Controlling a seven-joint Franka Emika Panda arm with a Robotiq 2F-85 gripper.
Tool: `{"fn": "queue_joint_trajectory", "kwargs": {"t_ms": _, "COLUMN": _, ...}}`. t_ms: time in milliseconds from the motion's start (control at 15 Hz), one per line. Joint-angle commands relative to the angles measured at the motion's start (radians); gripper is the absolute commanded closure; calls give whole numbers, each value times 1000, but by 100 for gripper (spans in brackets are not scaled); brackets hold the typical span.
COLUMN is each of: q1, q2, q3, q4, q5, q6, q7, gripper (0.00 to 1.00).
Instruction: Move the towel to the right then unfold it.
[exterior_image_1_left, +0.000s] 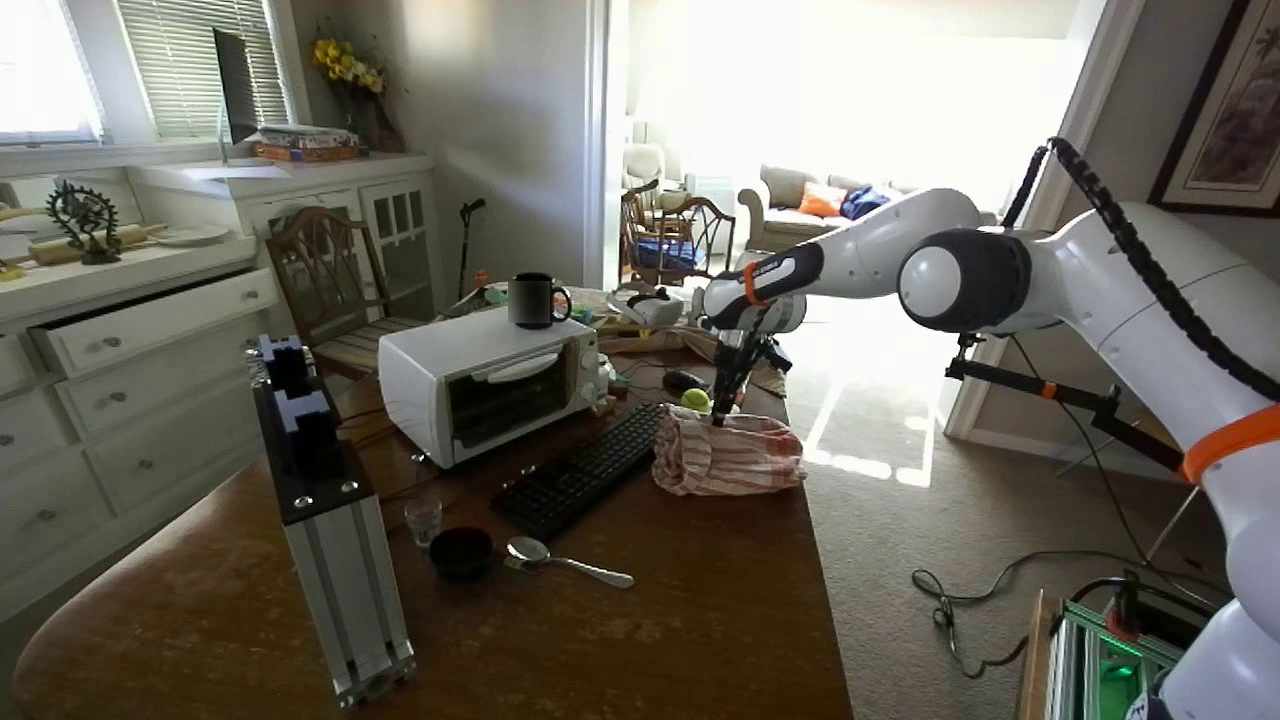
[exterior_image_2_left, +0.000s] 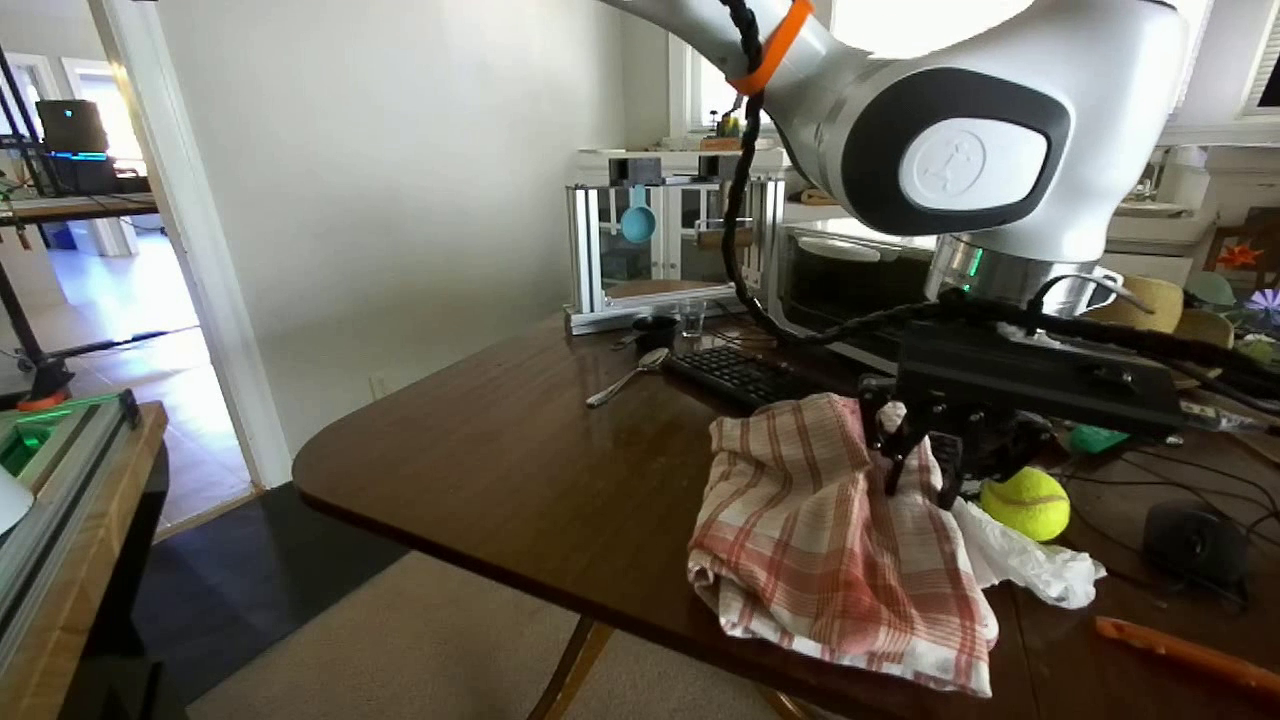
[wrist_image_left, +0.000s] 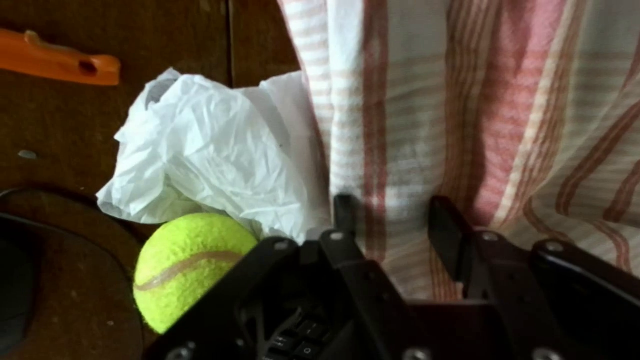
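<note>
In both exterior views, a table, brown. Bent over its edge, the arm. On the table, an oven, white. In front of the oven, a keyboard. Just beside the keyboard, by the table's edge, the towel, striped red and white, loosely bunched. Down at the towel, the gripper, with jaws a fair way apart and a strip of towel visible across the gap; cannot tell about contact with it. Against the towel in the wrist view, a sheet, white and crumpled. On the oven, a mug, black. Just beside the sheet, a ball, yellow-green.
</note>
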Motion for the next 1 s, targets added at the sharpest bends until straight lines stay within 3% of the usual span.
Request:
{"fn": "queue_joint_trajectory", "kwargs": {"t_ms": 0, "q1": -6, "q2": 68, "q3": 0, "q4": 103, "q5": 19, "q6": -55, "q7": -45, "gripper": 53}}
{"fn": "queue_joint_trajectory", "kwargs": {"t_ms": 133, "q1": -6, "q2": 81, "q3": -1, "q4": 120, "q5": 19, "q6": -66, "q7": -50, "gripper": 80}}
{"fn": "queue_joint_trajectory", "kwargs": {"t_ms": 333, "q1": -11, "q2": 74, "q3": 12, "q4": 113, "q5": 7, "q6": -69, "q7": -46, "gripper": 100}}
{"fn": "queue_joint_trajectory", "kwargs": {"t_ms": 667, "q1": -5, "q2": 2, "q3": 5, "q4": 43, "q5": 1, "q6": -37, "q7": -30, "gripper": 99}}
{"fn": "queue_joint_trajectory", "kwargs": {"t_ms": 933, "q1": -17, "q2": -125, "q3": 26, "q4": -125, "q5": 15, "q6": 6, "q7": -63, "gripper": 99}}
